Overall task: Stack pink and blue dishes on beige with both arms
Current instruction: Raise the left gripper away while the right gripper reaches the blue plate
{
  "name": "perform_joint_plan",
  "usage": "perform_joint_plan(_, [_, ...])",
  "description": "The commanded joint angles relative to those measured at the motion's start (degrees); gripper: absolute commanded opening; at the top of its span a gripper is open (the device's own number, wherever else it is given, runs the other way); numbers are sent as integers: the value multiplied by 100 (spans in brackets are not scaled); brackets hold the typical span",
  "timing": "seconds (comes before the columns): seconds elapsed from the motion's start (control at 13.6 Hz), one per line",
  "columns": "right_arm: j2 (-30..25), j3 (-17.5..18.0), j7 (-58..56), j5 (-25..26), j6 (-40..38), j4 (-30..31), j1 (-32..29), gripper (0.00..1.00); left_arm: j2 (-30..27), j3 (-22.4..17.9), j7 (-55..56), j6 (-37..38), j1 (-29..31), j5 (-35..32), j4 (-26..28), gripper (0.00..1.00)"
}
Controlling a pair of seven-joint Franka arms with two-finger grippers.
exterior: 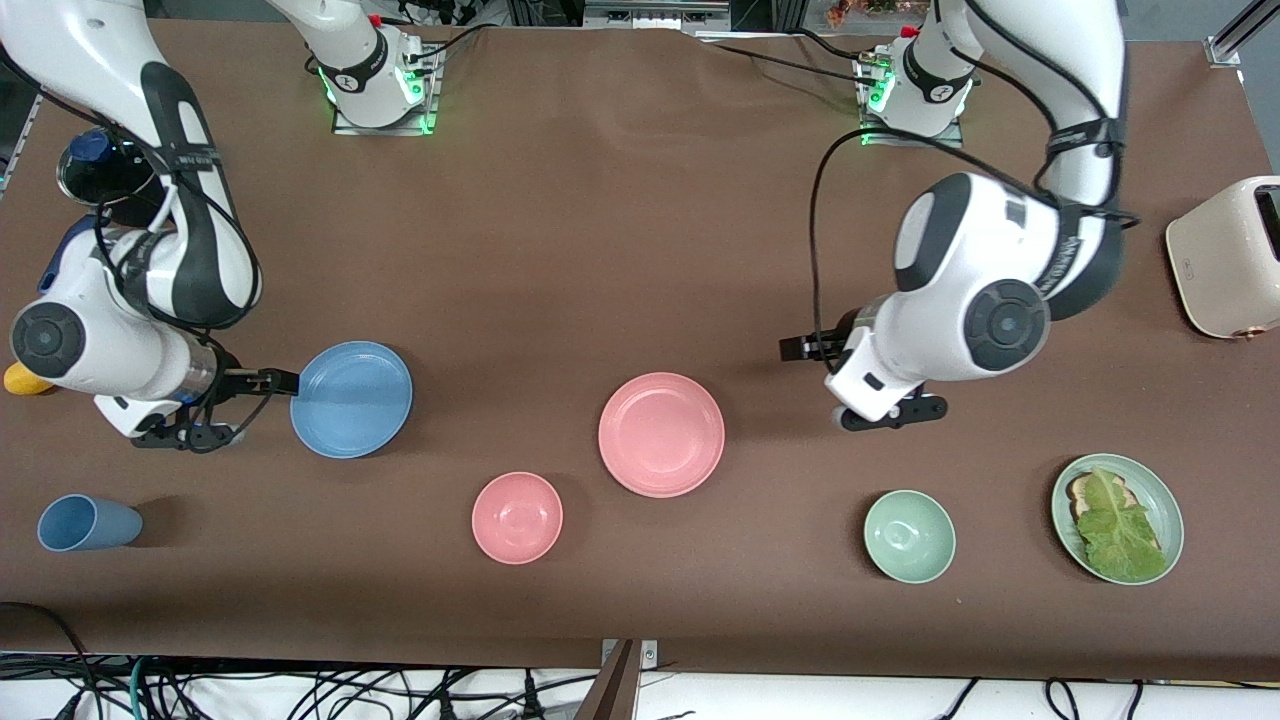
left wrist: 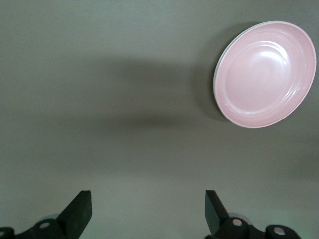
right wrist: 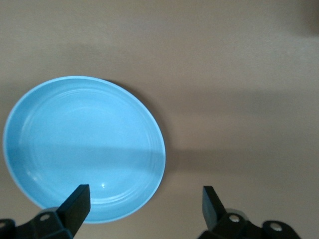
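The pink plate lies flat on the brown bench near its middle; a thin pale rim shows under one edge of it in the left wrist view, though whether that is the beige plate beneath it I cannot tell; the blue plate lies flat toward the right arm's end of the bench, well apart from the pink one, and nothing is stacked on it.

The left gripper hangs over bare bench between the pink plate and the left arm's end, its fingers spread wide and holding nothing; the right gripper hovers just at the edge of the blue plate, its fingers also wide apart and empty, one of them over the plate's rim.

A smaller pink bowl sits nearer the front camera than the pink plate; a mint-green bowl and a green plate carrying bread and a lettuce leaf lie toward the left arm's end; a blue cup stands upright at the right arm's end; a cream toaster stands at the bench's edge by the left arm.
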State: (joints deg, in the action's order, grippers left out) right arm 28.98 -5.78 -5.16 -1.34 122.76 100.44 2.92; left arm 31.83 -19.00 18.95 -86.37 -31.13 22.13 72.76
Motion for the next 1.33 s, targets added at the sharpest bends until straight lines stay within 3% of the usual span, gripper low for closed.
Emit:
perform_joint_plan(0.0, [-147, 42, -108, -33, 685, 675, -89, 99, -106, -69, -819, 699, 404, -323, -455, 100])
perform_joint_plan(0.29, [-209, 34, -213, -33, 1547, 1380, -168, 98, -484, -60, -1315, 1139, 1046, -385, -456, 100])
perform_joint_plan(0.52, [-200, 34, -213, -33, 1786, 1531, -195, 90, -757, -34, -1315, 1210, 1521, -472, -430, 100])
perform_joint_plan(0.81, [-103, 42, -213, -42, 1874, 1513, -204, 61, -1178, 212, -1306, 1315, 1618, -1526, -421, 100])
perform_joint_plan(1.1, [-15, 77, -196, -50, 1962, 1469, -204, 41, -1714, 492, -1324, 1377, 1812, -1571, -429, 100])
perform_joint_plan(1.25, [-6, 77, -178, -50, 1971, 1469, -204, 26, -1856, 564, -1271, 1412, 1900, -1580, -386, 100])
